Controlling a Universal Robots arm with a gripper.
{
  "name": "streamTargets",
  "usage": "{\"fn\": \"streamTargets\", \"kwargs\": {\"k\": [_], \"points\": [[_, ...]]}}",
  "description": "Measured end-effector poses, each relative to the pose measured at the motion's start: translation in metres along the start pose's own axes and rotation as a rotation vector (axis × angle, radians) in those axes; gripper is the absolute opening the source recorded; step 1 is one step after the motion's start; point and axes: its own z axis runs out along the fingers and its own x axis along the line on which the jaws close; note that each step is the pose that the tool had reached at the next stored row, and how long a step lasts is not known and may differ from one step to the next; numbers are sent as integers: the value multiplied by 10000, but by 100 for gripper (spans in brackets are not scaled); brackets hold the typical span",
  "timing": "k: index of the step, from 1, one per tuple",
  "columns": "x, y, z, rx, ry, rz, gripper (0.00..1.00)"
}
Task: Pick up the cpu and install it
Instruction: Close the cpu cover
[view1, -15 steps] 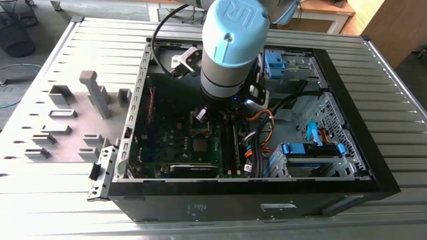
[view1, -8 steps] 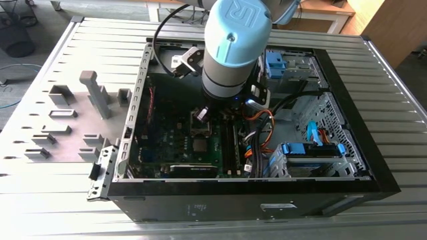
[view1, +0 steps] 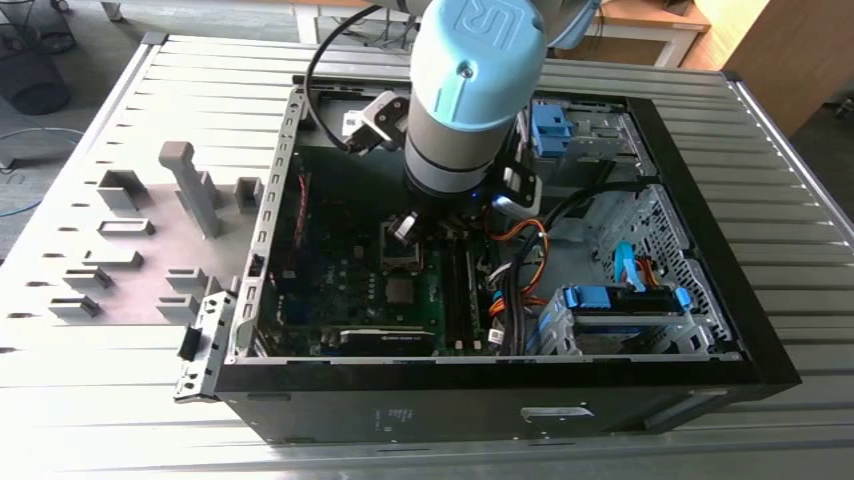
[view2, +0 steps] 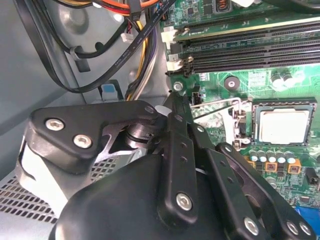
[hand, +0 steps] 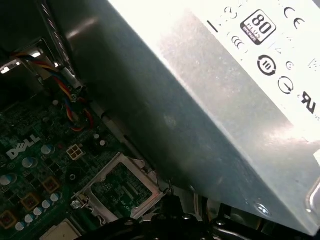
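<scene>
The robot's arm (view1: 461, 100), a grey cylinder with a smooth pale-blue cap, reaches straight down into an open black desktop computer case (view1: 534, 390) that lies on a ribbed, silvery metal counter (view1: 801, 260). In the second wrist view, the hand (view2: 176, 104), built from matt black bars joined by bright round screws, hangs over the green circuit board (view2: 220, 82). It is close to a thin bent wire lever (view2: 220, 103). The hand is clenched shut on nothing. The cpu (view2: 284, 126), a small flat square with a pale silvery metal top, sits inside the dark rectangular metal-framed socket (view2: 285, 102), apart from the hand. Long black memory slots (view2: 250, 50) run just beside the socket, and glossy black, orange and yellow cables (view2: 100, 50) loop near them. In the first wrist view, a large grey sheet-metal power-supply box (hand: 200, 100) stands over a raised, hollow metal frame (hand: 120, 185). Beside the case, at the exterior view's left, grey plastic holder blocks (view1: 120, 190) stand on a flat grey plate (view1: 134, 290).
</scene>
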Motion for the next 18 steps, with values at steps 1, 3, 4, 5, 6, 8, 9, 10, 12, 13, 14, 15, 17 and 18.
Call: {"fn": "streamTargets", "kwargs": {"k": [1,3,4,5,6,8,9,10,12,13,14,15,17,18], "points": [[0,0,-6,-3,3,-13,11],[-1,-1,-18,-10,9,-38,11],[-1,-2,-23,-13,11,-51,11],[0,-3,-30,-16,14,-65,11],[-1,-4,-36,-18,17,-77,11],[0,-6,-46,-24,22,-99,11],[0,-7,-51,-27,25,-110,11],[1,-9,-55,-29,26,-121,11],[1,-12,-65,-35,32,-144,11],[1,-14,-69,-37,34,-154,11],[2,-15,-74,-40,37,-165,11],[2,-16,-79,-42,39,-175,11],[4,-20,-89,-47,43,-195,11],[5,-22,-95,-49,46,-203,11]]}}
